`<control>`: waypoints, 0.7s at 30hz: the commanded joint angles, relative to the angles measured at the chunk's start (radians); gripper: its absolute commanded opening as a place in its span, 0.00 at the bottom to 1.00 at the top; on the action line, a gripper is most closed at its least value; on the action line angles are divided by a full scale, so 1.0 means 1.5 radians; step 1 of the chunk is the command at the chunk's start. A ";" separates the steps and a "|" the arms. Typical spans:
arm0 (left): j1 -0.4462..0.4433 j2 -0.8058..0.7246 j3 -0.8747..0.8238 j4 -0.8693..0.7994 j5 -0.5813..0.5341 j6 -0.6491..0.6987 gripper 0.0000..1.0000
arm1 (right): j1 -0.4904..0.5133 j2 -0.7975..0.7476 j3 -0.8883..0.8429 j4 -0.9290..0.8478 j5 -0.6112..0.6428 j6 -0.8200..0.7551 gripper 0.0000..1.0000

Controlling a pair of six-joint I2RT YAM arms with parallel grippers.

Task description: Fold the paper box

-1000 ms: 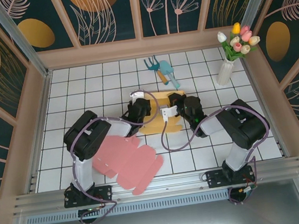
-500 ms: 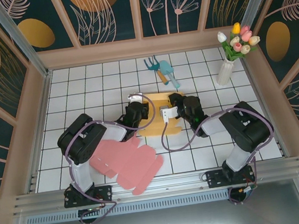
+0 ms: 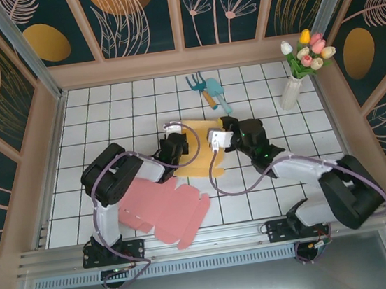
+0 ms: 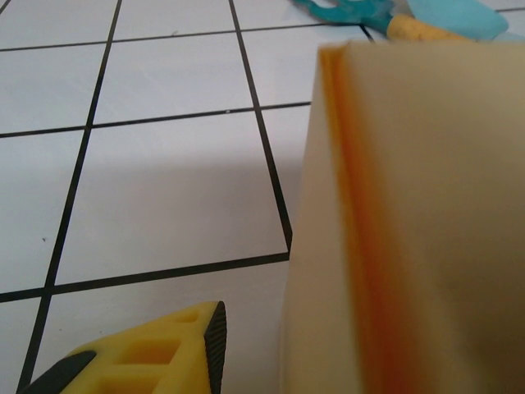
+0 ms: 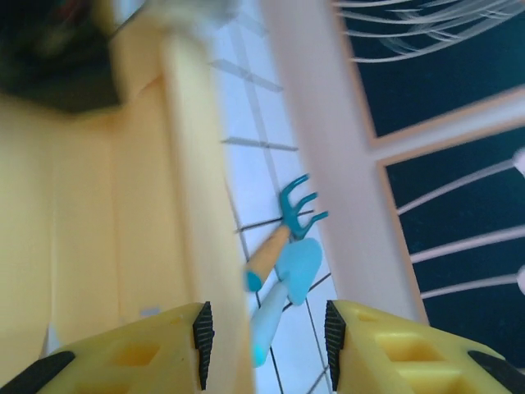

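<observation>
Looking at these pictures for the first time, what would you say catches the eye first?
The yellow paper box in the middle, with the left arm and right arm reaching in. Next, the flat pink cardboard sheet at the near left, and the tulip vase at the far right.

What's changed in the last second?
The right gripper opened its jaws at the yellow paper box, and that arm's elbow dropped toward the near edge. The left gripper stayed at the box's left side. The garden fork, trowel and tulip vase haven't moved.

You've got a teal garden fork (image 3: 197,83) touching a trowel (image 3: 219,93) at the back of the tiled table (image 3: 105,120); tulip vase (image 3: 289,93) upright, back right.
</observation>
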 commanded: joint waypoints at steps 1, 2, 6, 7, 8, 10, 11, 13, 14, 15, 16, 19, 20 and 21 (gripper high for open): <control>0.004 0.016 0.002 0.052 -0.015 0.016 0.33 | 0.008 -0.067 0.025 0.014 -0.014 0.293 0.45; 0.004 0.018 0.003 0.056 -0.016 0.017 0.33 | 0.010 -0.078 0.028 0.017 0.008 0.374 0.45; 0.004 0.022 0.001 0.067 -0.016 0.023 0.31 | 0.014 -0.081 0.080 -0.073 0.129 0.727 0.40; 0.004 0.021 -0.002 0.074 -0.017 0.025 0.30 | 0.014 -0.072 0.100 -0.124 0.149 0.813 0.39; 0.004 0.021 -0.004 0.078 -0.017 0.027 0.29 | 0.013 -0.060 0.116 -0.165 0.161 0.879 0.39; 0.004 0.021 -0.004 0.080 -0.017 0.032 0.27 | 0.014 -0.035 0.134 -0.209 0.153 0.978 0.40; 0.004 0.021 -0.005 0.080 -0.017 0.033 0.26 | 0.013 -0.026 0.132 -0.208 0.139 1.009 0.40; 0.004 0.022 -0.005 0.082 -0.016 0.034 0.24 | 0.013 -0.006 0.127 -0.199 0.119 1.062 0.41; 0.004 0.022 -0.005 0.082 -0.015 0.034 0.23 | 0.012 0.005 0.127 -0.196 0.110 1.077 0.41; 0.004 0.022 -0.005 0.082 -0.015 0.034 0.22 | 0.011 0.017 0.133 -0.194 0.097 1.089 0.42; 0.004 0.023 -0.004 0.083 -0.015 0.035 0.20 | 0.010 0.031 0.141 -0.194 0.083 1.096 0.42; 0.004 0.024 -0.003 0.082 -0.014 0.035 0.18 | 0.010 0.078 0.176 -0.222 0.066 1.117 0.42; 0.004 0.024 -0.002 0.082 -0.014 0.035 0.17 | 0.011 0.096 0.189 -0.230 0.063 1.120 0.42; 0.004 0.024 -0.001 0.081 -0.014 0.035 0.16 | 0.010 0.113 0.198 -0.234 0.062 1.122 0.42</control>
